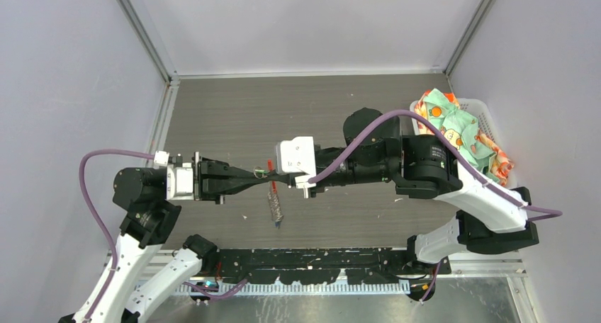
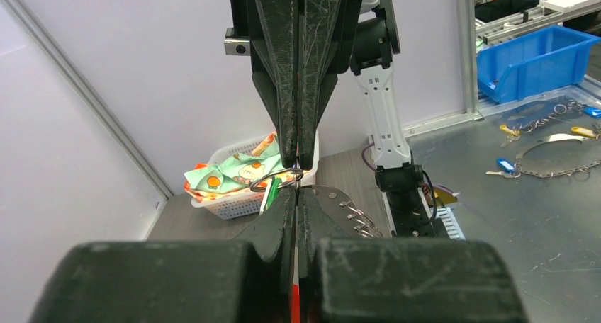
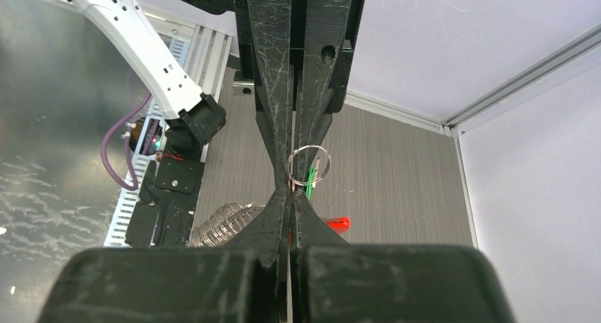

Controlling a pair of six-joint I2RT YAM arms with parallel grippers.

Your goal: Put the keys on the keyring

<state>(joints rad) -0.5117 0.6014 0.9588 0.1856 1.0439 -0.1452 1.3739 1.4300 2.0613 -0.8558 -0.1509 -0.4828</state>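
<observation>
By the look of it, the task is standing in its middle step. The keyring (image 1: 275, 206) is hanging in the air over the table (image 1: 234, 117), at the spot where the two arms are meeting tip to tip. Its coiled silvery chain (image 3: 227, 227) is trailing away below the tips, and whether its end is resting on the wood cannot be told. A straight red strip (image 3: 339, 224) is showing at the top of the chain, and a thin wire ring (image 3: 310, 147) is standing right at the meeting point. A green-headed key (image 3: 310, 185) is lying against that ring, its length crossing the ring's opening. The pictures are not showing whether it is threaded onto the wire or only resting against it, so this key cannot be counted as done. No other key is showing at the ring, so any further keys appear to be waiting their turn.

The left pincer (image 2: 298, 195) is clenched, fingers pressed flat together with no gap, and its tips are pinching the wire ring at its edge. The right pincer (image 3: 290, 199) is clenched just as tightly. Its tips are coming in from the opposite side and appear to be nipping the same ring next to the key. Neither pincer is visibly gripping the key itself.
</observation>
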